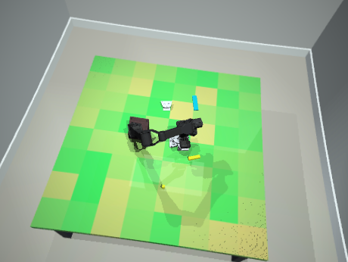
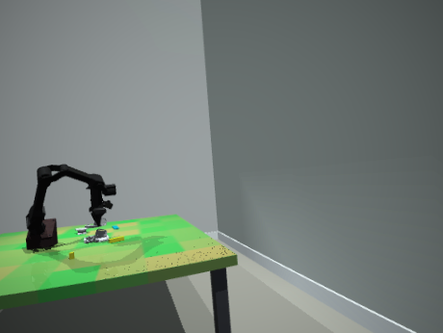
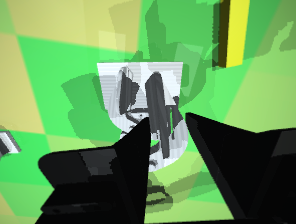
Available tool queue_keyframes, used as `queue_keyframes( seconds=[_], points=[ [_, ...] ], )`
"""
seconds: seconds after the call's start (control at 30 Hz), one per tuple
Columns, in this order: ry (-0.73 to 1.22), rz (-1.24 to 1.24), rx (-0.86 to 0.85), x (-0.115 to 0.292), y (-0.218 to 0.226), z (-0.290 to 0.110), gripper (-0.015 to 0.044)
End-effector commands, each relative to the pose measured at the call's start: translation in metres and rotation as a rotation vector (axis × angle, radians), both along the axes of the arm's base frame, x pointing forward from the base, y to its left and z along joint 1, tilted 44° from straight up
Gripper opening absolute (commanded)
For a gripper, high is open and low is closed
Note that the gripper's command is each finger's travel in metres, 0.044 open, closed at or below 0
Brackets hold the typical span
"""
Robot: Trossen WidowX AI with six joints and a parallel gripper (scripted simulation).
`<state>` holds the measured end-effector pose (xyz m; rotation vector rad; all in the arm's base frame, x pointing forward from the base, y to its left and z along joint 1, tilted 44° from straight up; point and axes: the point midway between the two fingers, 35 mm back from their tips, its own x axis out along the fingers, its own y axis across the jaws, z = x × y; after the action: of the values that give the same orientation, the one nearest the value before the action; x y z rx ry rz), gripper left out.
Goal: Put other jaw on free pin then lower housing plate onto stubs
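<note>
My gripper (image 2: 98, 225) (image 3: 167, 119) is shut on a jaw (image 3: 160, 125), a long white piece with a dark shaded side. It holds it above the white base (image 3: 172, 71) (image 1: 173, 142) (image 2: 90, 240), apart from it in the exterior view. Another dark-shaded bar, apparently the mounted jaw (image 3: 128, 92), lies over the base's left part in the wrist view. The pins and gear teeth are hidden or too small to tell. The white housing plate (image 1: 166, 104) (image 2: 81, 231) lies apart, beyond the arm; a bit of it seems to show at the wrist view's left edge.
A yellow bar (image 1: 194, 157) (image 2: 117, 239) (image 3: 238, 32) lies near the base. A blue bar (image 1: 195, 103) (image 2: 115, 227) lies beyond the arm. A small yellow block (image 1: 163, 186) (image 2: 71, 255) stands on the patchwork table (image 1: 87, 178). The arm's shadow crosses the table.
</note>
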<state>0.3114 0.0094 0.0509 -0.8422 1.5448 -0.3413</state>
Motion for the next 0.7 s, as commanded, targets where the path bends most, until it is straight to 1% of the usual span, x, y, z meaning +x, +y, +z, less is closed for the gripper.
queue_keyframes(
  seconds=[0.0,0.67],
  points=[
    [0.0,0.004,-0.004,0.001,-0.0003,0.001,0.0134],
    [0.009,0.014,-0.005,0.0019,0.0002,0.0006,0.0134]
  ],
)
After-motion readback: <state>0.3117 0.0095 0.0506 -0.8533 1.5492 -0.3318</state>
